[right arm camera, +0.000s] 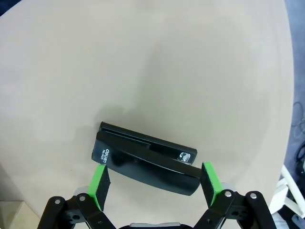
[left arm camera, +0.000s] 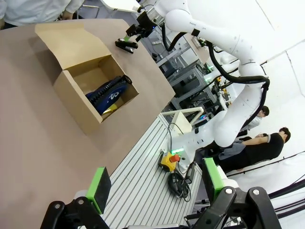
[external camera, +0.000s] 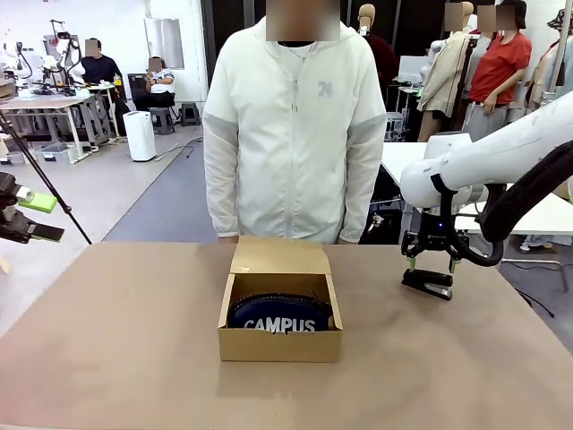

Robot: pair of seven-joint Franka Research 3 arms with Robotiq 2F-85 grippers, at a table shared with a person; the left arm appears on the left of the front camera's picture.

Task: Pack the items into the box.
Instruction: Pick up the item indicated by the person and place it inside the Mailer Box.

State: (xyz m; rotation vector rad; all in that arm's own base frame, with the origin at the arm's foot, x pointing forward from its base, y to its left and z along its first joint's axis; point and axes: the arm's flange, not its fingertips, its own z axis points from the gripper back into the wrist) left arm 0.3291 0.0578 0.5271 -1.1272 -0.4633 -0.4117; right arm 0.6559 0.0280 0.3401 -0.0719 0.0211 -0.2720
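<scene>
The brown cardboard box [external camera: 279, 344] [left arm camera: 71, 90] stands mid-table with its flap lid folded back toward the person. Inside lies the navy pencil case [external camera: 279, 313] [left arm camera: 108, 93], its white "CAMPUS" lettering facing me. The black stapler [external camera: 427, 284] [right arm camera: 147, 160] [left arm camera: 126, 45] rests on the table to the right of the box. My right gripper [external camera: 431, 267] [right arm camera: 155, 183] [left arm camera: 136, 32] hangs open just above it, with one green pad at each end of the stapler. My left gripper [external camera: 31, 218] [left arm camera: 155, 186] is open and holds nothing, off the table's left edge.
A person in a white jacket [external camera: 294, 116] stands at the far edge right behind the box. The brown tabletop [external camera: 116, 340] is bare around the box. Past the table's edge in the left wrist view are a ribbed metal base [left arm camera: 143, 181] and an emergency-stop button [left arm camera: 170, 160].
</scene>
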